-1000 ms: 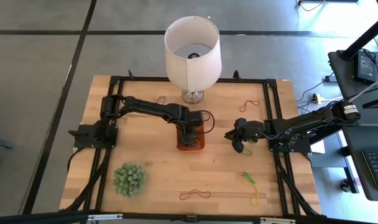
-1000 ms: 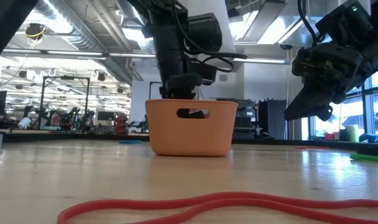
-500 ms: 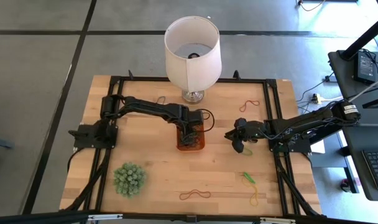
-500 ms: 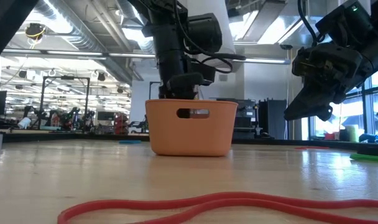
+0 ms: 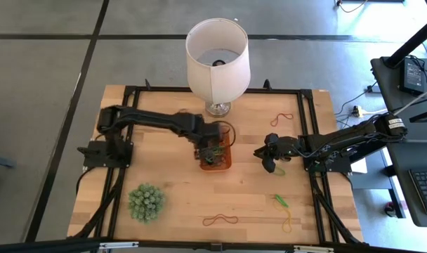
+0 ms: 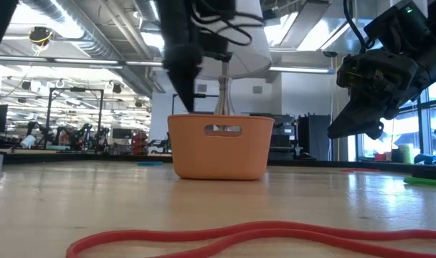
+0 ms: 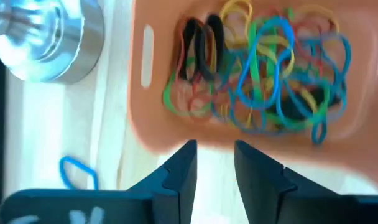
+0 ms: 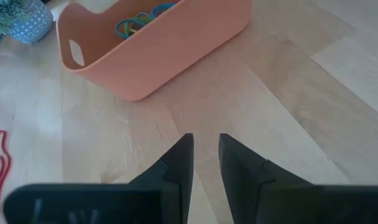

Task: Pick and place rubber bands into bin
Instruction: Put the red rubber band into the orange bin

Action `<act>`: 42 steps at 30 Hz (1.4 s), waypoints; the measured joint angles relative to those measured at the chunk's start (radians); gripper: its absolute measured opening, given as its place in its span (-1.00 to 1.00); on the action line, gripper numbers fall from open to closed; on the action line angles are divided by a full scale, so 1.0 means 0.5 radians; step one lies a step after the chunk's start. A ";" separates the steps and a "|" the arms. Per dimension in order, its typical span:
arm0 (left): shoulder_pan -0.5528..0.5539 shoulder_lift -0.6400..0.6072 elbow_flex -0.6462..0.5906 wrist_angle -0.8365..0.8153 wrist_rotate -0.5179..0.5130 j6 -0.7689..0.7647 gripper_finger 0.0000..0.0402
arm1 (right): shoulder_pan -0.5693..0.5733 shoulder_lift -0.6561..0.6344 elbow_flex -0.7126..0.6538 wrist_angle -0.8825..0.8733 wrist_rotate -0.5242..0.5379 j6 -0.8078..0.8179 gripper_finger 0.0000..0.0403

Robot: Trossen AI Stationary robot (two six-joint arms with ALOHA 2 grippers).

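Since we read the bench (image 5: pixel 164 172) from its left side across, we meet first the spiky green plant (image 5: pixel 145 202) near the front left, then the left claw (image 5: pixel 208 145) hanging above the orange bin (image 5: pixel 225 161) at the middle, just in front of the white lamp (image 5: pixel 216 53). From its wrist camera we see its fingers (image 7: pixel 179 177) slightly apart with nothing between them, and below them the bin holding a tangle of rubber bands (image 7: pixel 263 68) in green, blue, yellow, red and black. Further right, a red band (image 5: pixel 220 220) lies loose near the front edge, a green band (image 5: pixel 280 200) and a yellow band (image 5: pixel 287 225) sit near the front right, and another red band (image 5: pixel 280 119) lies toward the back right. The right claw (image 5: pixel 270 162) hovers off the bench to the right of the bin, its fingers (image 8: pixel 179 163) a narrow gap apart and empty. We judge these loops to be very light, soft and stretchy, lying almost flat on the wood, so they offer little to catch. We would take one where its strand lifts or doubles over, pressing the fingertips down to the surface on either side of the strand. A pinch too high would likely slip off, and a stretched band may spring away.
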 joint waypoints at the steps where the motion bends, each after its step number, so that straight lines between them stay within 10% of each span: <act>1: -0.028 -0.063 -0.084 0.035 -0.042 0.002 -0.51 | 0.000 -0.001 0.000 0.001 0.000 0.000 -0.60; 21: -0.265 -1.558 -2.079 1.864 -0.114 -0.090 -0.96 | 0.000 -0.001 0.000 0.027 0.000 0.000 -0.60; 32: -0.262 -1.656 -2.445 2.181 -0.096 -0.088 -0.97 | -0.005 0.000 0.066 0.090 0.000 -0.111 -0.64; 42: -0.262 -1.655 -2.447 2.216 -0.165 -0.088 -0.96 | -0.020 0.089 0.695 -0.949 0.282 -0.039 -0.94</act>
